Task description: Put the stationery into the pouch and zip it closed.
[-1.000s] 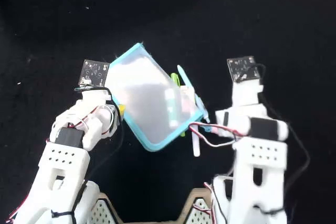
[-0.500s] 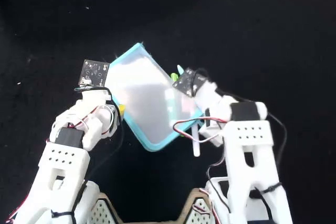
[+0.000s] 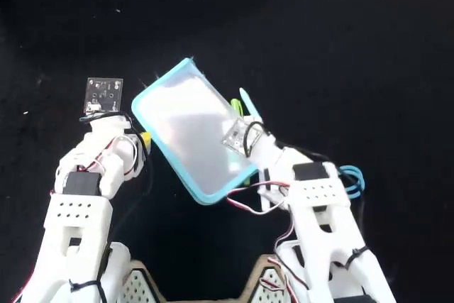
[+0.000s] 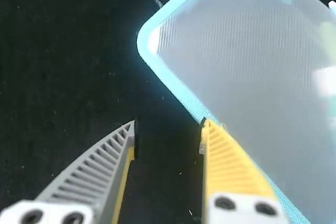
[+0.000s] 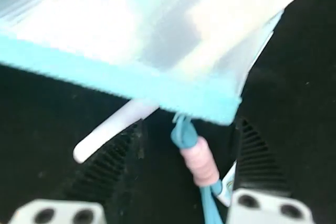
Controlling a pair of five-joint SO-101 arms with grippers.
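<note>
On the black counter (image 3: 355,47), a translucent pouch (image 3: 188,129) with teal edging, flat and slantwise between 2 arms. At 1 long edge, the left pincer (image 4: 168,129), spread wide, yellow finger (image 4: 226,166) just beside the teal rim. At the opposite corner, the right pincer (image 5: 186,140), likewise parted, straddling the zipper pull (image 5: 197,163) (blue cord, pink bead). Near that corner, a white pen (image 5: 107,132) showing past the pouch's edge.

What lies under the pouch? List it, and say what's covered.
A white pen pokes out from beneath the blue edge of the pouch; a green tip shows at another edge. The rest of both is covered.
</note>
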